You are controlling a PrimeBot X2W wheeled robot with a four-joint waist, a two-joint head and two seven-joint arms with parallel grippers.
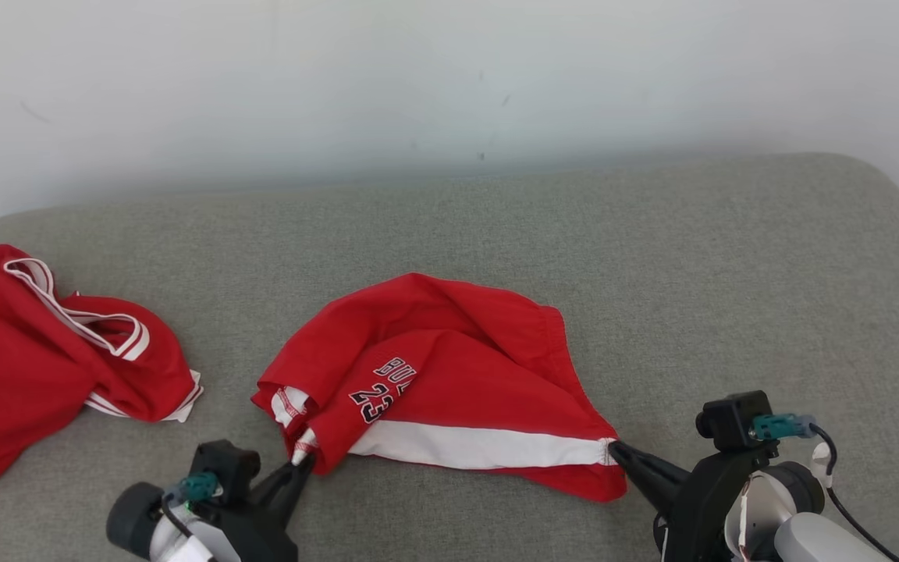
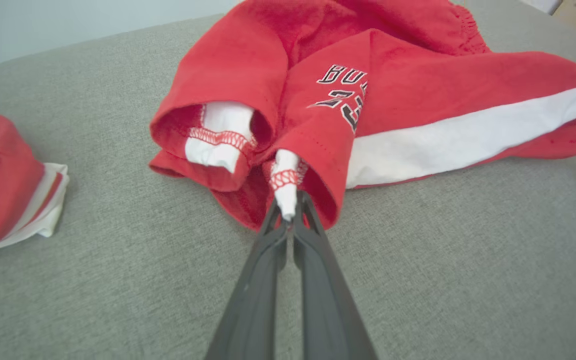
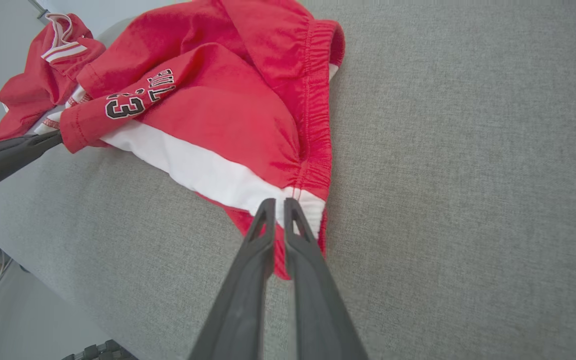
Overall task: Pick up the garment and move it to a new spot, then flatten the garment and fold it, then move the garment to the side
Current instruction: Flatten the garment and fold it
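Fingers of the left gripper (image 1: pixel 303 462) pinch the leg hem (image 2: pixel 286 192) of the red shorts (image 1: pixel 457 367), those of the right gripper (image 1: pixel 615 449) clamp the waistband (image 3: pixel 313 210), likely to lift them stretched out.

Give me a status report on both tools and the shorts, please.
Left tool shut on shorts, leg hem. Right tool shut on shorts, waistband corner. Second red garment apart at left, not in the way.

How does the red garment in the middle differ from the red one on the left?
The middle shorts carry one wide white band and black lettering; the left garment has thin white-striped trim. The left gripper and right gripper pinch the shorts; the left garment lies untouched. Both are red and crumpled.
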